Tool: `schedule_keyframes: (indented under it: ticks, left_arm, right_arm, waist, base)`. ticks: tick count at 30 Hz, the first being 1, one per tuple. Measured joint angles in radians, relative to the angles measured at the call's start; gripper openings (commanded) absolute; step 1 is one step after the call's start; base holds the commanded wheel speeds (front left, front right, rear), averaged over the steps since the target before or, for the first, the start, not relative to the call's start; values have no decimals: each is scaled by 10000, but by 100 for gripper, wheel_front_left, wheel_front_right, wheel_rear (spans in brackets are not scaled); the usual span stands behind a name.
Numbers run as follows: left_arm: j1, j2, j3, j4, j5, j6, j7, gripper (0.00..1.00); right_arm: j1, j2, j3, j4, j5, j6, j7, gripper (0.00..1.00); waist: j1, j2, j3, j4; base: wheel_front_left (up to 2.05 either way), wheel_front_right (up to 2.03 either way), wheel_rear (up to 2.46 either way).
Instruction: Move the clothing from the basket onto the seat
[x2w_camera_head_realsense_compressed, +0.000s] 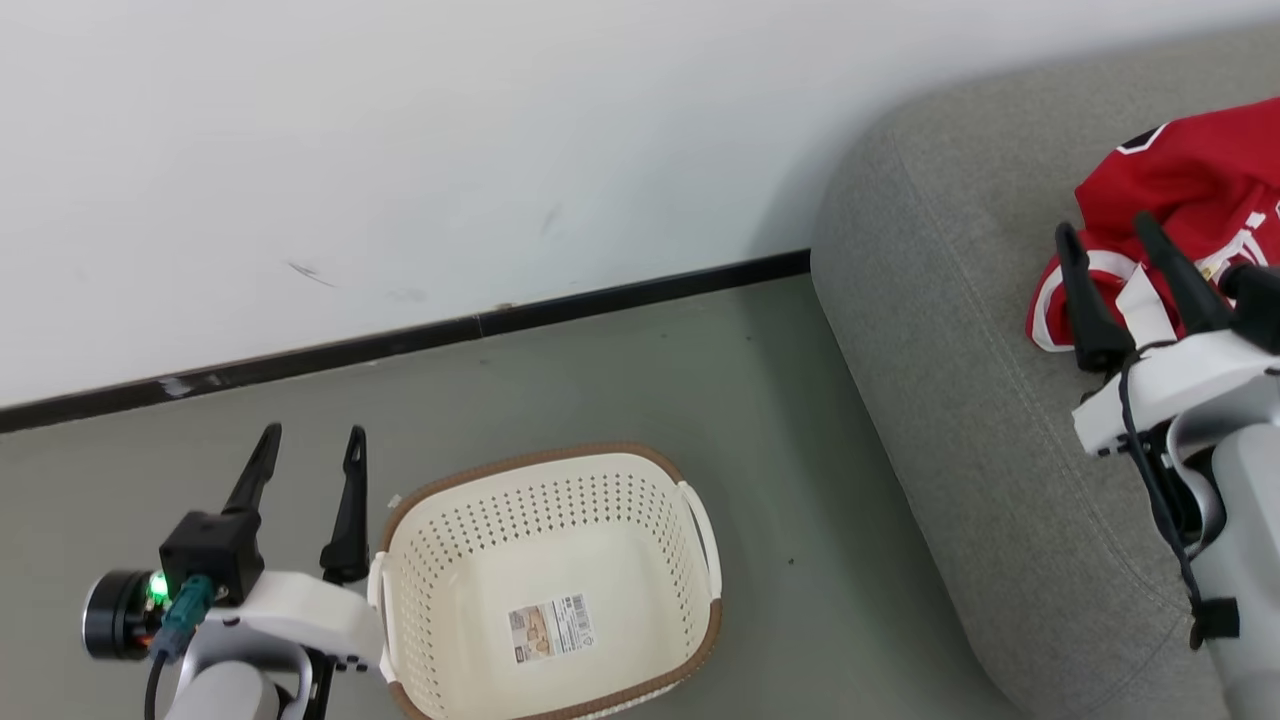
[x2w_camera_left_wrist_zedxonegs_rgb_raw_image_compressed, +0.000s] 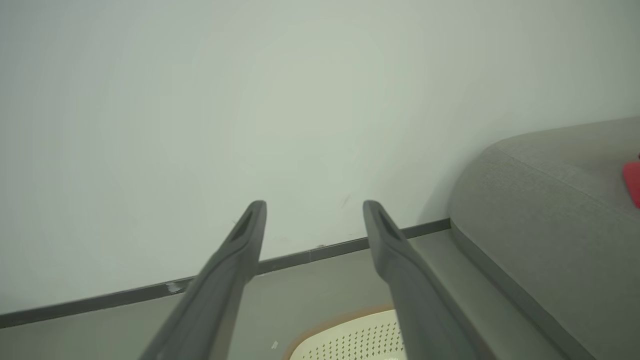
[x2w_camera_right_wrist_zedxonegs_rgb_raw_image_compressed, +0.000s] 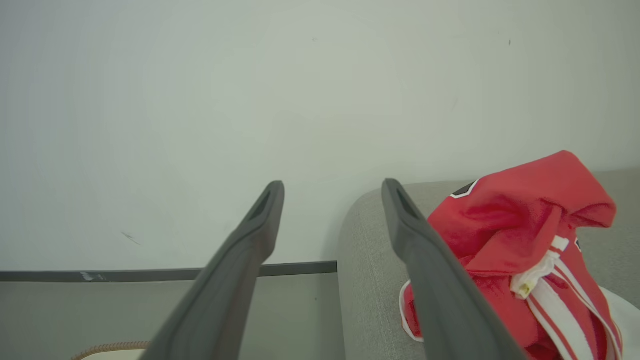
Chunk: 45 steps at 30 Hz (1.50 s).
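Red clothing (x2w_camera_head_realsense_compressed: 1180, 190) heaped on grey seat (x2w_camera_head_realsense_compressed: 950, 330); basket (x2w_camera_head_realsense_compressed: 520, 500) on floor (x2w_camera_head_realsense_compressed: 780, 400) holds just a label (x2w_camera_head_realsense_compressed: 548, 628). Left claw (x2w_camera_head_realsense_compressed: 312, 435) beside basket, right claw (x2w_camera_head_realsense_compressed: 1106, 228) at heap, both released. Fabric likely soft, light, floppy: pinch a bunched fold.

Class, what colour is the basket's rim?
Brown, around the cream basket; clearest in the head view.
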Motion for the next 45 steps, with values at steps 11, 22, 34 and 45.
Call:
schedule_keyframes:
  ticks: [11, 22, 34, 45]
  left_arm:
    - [1236, -71, 412, -134, 61, 573, -2, 100]
    - [2301, -228, 619, -318, 316, 894, -10, 100]
    - [2970, -295, 568, -359, 359, 955, -10, 100]
    - [3102, -217, 449, -293, 397, 872, -10, 100]
  right_arm:
    - [1732, 520, -410, -924, -303, 0, -6, 100]
    - [3471, 1112, -449, -1904, -1290, 0, -13, 100]
    - [4968, 1733, -941, -2708, -1664, 0, -13, 100]
    - [5824, 1912, -988, -3143, -1818, 0, -13, 100]
  waist:
    - [0, 0, -863, 395]
    - [0, 0, -1619, 705]
    - [0, 0, -2065, 962]
    - [-1, 0, -2262, 1228]
  base:
    - [0, 0, 0]
    - [0, 0, 0]
    - [0, 0, 0]
    - [0, 0, 0]
